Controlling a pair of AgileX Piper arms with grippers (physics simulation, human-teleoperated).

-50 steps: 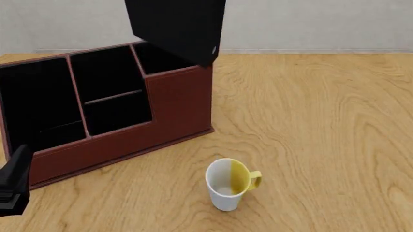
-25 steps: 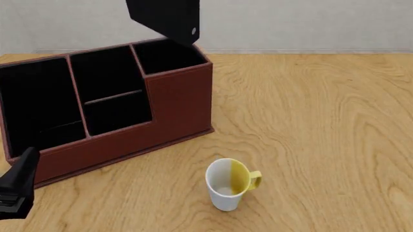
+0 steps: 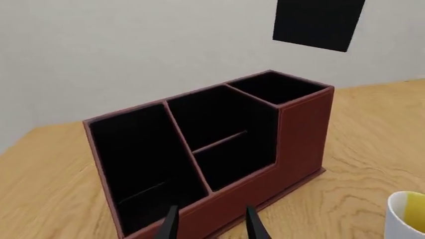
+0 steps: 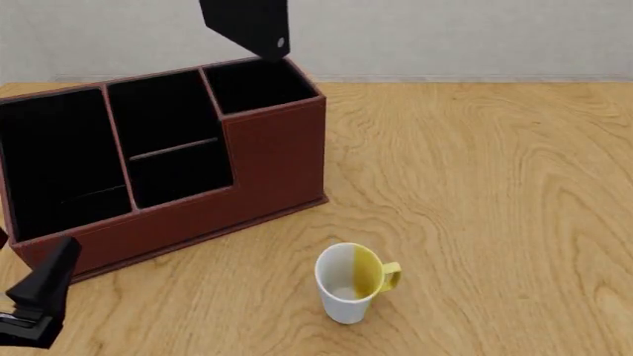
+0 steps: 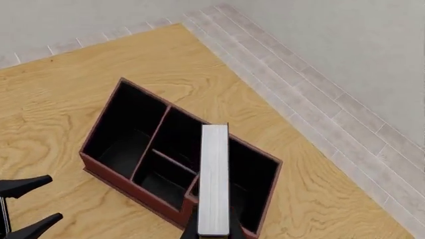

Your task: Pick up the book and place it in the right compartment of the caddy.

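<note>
The black book [image 4: 247, 26] hangs tilted in the air above the back of the caddy [image 4: 272, 159], over its right compartment [image 4: 259, 85]. In the right wrist view my right gripper [image 5: 214, 230] is shut on the book [image 5: 214, 179], whose white page edge faces the camera over the right compartment [image 5: 251, 185]. The right gripper itself is out of the front view. My left gripper [image 4: 35, 304] stands open near the table's front left, in front of the caddy [image 3: 302, 139], with nothing between its fingers [image 3: 171, 226]. The book [image 3: 319, 22] shows high above the right compartment [image 3: 279, 87].
A white-and-yellow mug [image 4: 351, 282] stands upright in front of the caddy's right end, and its rim shows in the left wrist view [image 3: 406, 214]. Bare wooden table [image 4: 494, 185] stretches to the right. A wall runs behind the caddy.
The book has risen and drawn back to the left, uncovering the right compartment's mouth. My left gripper has slid a little right and toward the table's near edge.
</note>
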